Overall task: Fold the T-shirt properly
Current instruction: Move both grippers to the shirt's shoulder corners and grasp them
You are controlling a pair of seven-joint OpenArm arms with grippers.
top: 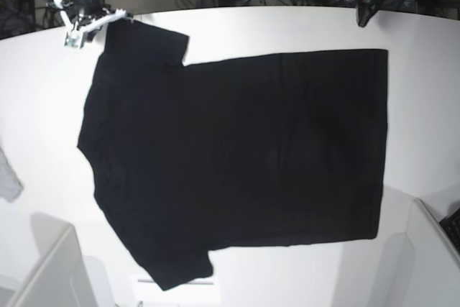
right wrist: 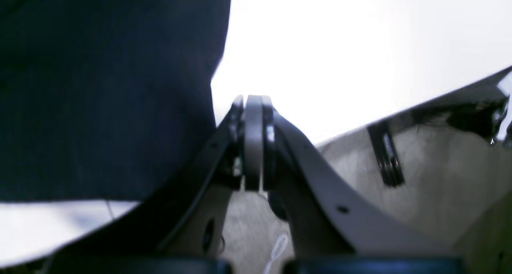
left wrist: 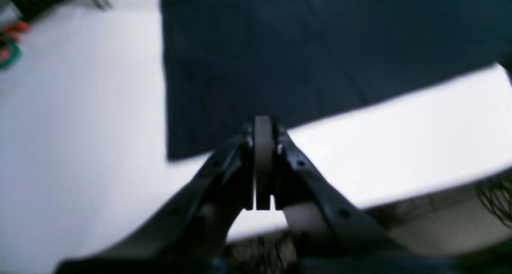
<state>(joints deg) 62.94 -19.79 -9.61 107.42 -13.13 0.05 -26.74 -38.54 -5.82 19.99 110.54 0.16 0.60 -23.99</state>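
1. Nearest the base camera, at the bottom of its view, the lower short sleeve of the large black cloth T-shirt reaches close to the near edge of the white worktop.
2. That T-shirt lies spread flat, plain side up, across the middle of the worktop, with its collar end toward the base view's left and its straight hem toward the right.
3. Its upper sleeve points to the far left corner, and its hem corner lies at the far right.
4. In the left wrist view the T-shirt fills the upper part of the picture, and one of its corners lies just left of the left end effector.
5. This left end effector has its two dark fingers pressed together with nothing between them; it hangs over the shirt's edge where cloth meets bare worktop.
6. In the right wrist view the T-shirt covers the left side, and its edge runs just beside the right end effector.
7. That right end effector is likewise fully closed and holds nothing; behind it is bright worktop.
8. At the base view's left edge a small grey cloth scrap rests on the worktop, well apart from the shirt.
9. Cables and equipment crowd the space beyond the far edge.
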